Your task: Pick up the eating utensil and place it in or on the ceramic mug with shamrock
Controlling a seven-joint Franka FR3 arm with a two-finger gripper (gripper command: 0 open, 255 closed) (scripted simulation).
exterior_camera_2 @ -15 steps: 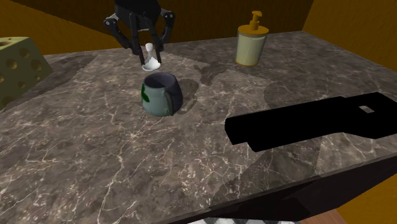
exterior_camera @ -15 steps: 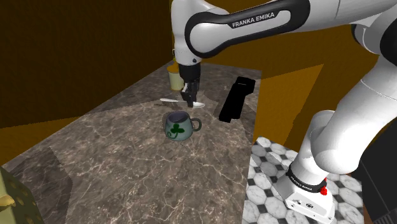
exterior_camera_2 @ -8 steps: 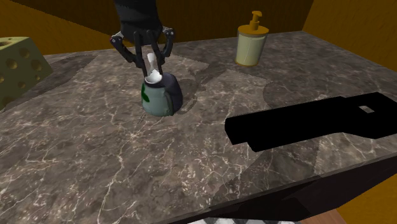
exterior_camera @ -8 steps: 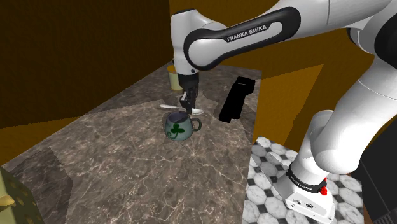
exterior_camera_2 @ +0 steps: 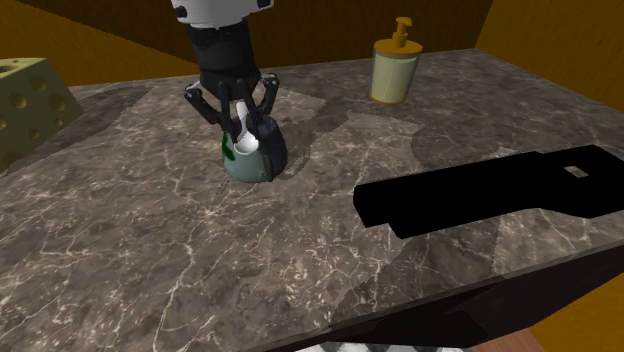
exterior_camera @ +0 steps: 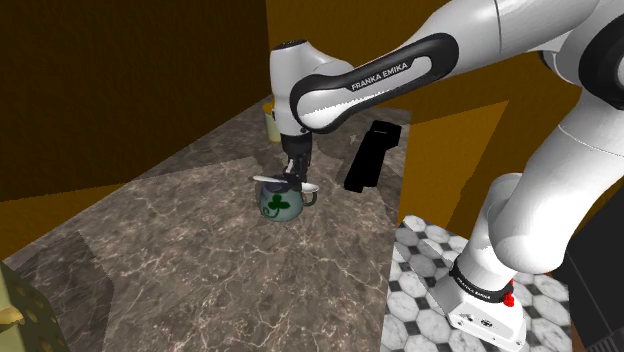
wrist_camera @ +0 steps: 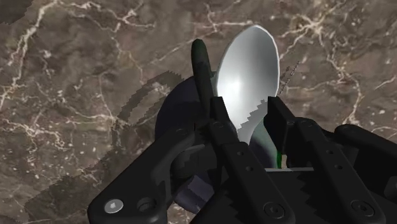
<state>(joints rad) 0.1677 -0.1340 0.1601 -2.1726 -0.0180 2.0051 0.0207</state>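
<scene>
Moved: over the last second the gripper has come down with the spoon, from the air above the far side of the mug to the mug's mouth; the mug has stayed where it was.
Spoon, look: silvery and smooth, with a wide oval bowl catching a bright glare and a thin pale handle.
Spoon, place: level across the top of the mug, the handle poking out to the shoulder view's left and the bowl end out to its right, above the mug's handle; whether it touches the rim I cannot tell.
Spoon and gripper: clasped between the two black fingers at about the neck, with the bowl reaching out past the fingertips.
Gripper: clamped on the spoon, pointing straight down and hanging right over the mug.
Mug: dark grey-blue with a green shamrock on its side, upright on the brown marble counter.
Also on the counter: a yellow soap dispenser at the far edge and a flat black block well apart from the mug.
</scene>
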